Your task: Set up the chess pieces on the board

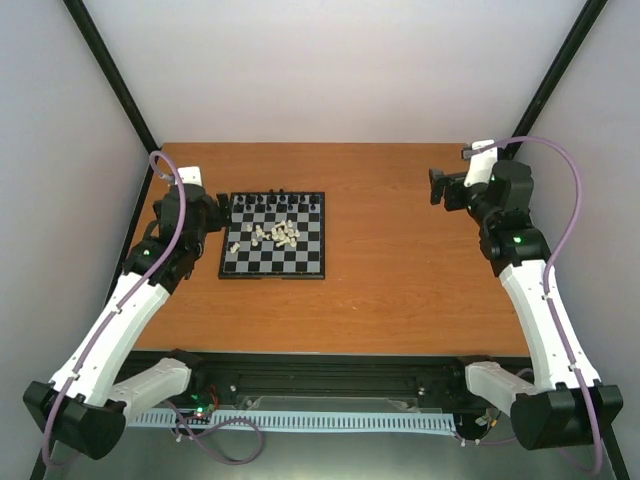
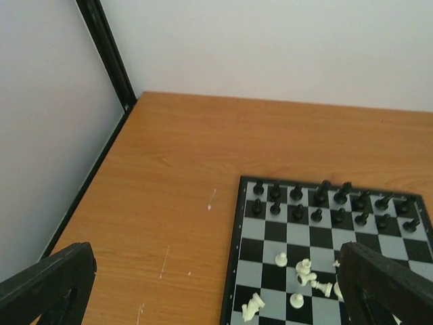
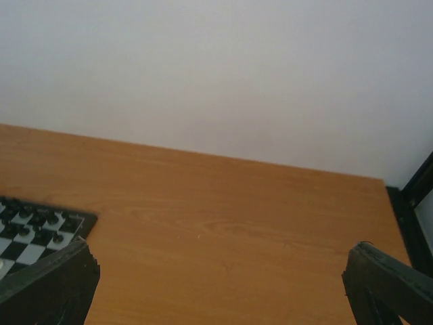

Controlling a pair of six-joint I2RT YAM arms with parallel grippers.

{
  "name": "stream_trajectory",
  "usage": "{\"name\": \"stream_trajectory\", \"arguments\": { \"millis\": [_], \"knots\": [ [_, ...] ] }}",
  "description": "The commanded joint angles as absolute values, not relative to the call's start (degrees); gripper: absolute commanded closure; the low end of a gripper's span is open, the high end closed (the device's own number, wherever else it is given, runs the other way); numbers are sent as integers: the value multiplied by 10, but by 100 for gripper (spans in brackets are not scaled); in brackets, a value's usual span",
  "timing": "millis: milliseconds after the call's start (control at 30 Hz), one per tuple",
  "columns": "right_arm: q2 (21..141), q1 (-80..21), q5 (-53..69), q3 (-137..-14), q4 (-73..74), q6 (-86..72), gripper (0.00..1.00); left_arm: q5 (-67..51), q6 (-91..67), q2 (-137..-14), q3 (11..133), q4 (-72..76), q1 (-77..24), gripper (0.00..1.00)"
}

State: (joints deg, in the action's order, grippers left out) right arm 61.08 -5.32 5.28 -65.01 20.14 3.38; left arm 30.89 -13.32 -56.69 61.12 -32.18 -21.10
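Observation:
The board [image 1: 300,262] lies on the left half of the table. Black chess pieces [image 1: 275,204] stand in two rows along its far edge. Cream-white chess pieces [image 1: 278,234] lie in a loose cluster near its middle, some tipped over. My left gripper [image 1: 214,215] is open and empty, just off the board's left edge. In the left wrist view the board [image 2: 274,233], the black rows [image 2: 318,196] and the white pieces [image 2: 304,271] show between its wide-spread fingers [image 2: 51,284]. My right gripper [image 1: 437,188] is open and empty, far right of the board.
The brown wooden table [image 1: 400,270] is enclosed by white walls and black frame posts [image 1: 115,75]. In the right wrist view, bare table [image 3: 223,237] lies between the fingers [image 3: 389,288], with the board's far corner [image 3: 74,220] at the left.

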Motion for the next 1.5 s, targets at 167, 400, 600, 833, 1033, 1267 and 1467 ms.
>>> {"name": "stream_trajectory", "arguments": {
  "millis": [167, 400, 600, 833, 1033, 1267, 1467],
  "knots": [
    [650, -18, 137, -576, 168, 61, 0, 168, -158, -611, 575, -291, -126, 1],
    [701, 0, 245, -564, 194, 97, 0, 123, -163, -613, 536, -271, -91, 1],
    [775, 7, 321, -580, 209, 137, 10, 43, -182, -702, 577, -301, -75, 10],
    [889, -6, 420, -600, 233, 155, 32, -83, -238, -843, 645, -314, -16, 17],
    [966, -64, 393, -626, 242, 139, 36, -130, -259, -984, 729, -316, 24, 27],
    [1084, -155, 362, -725, 268, 95, 37, -163, -254, -1087, 775, -297, 48, 29],
    [1190, -185, 399, -836, 287, 50, 40, -209, -262, -1141, 770, -282, 85, 31]
  ]
}}
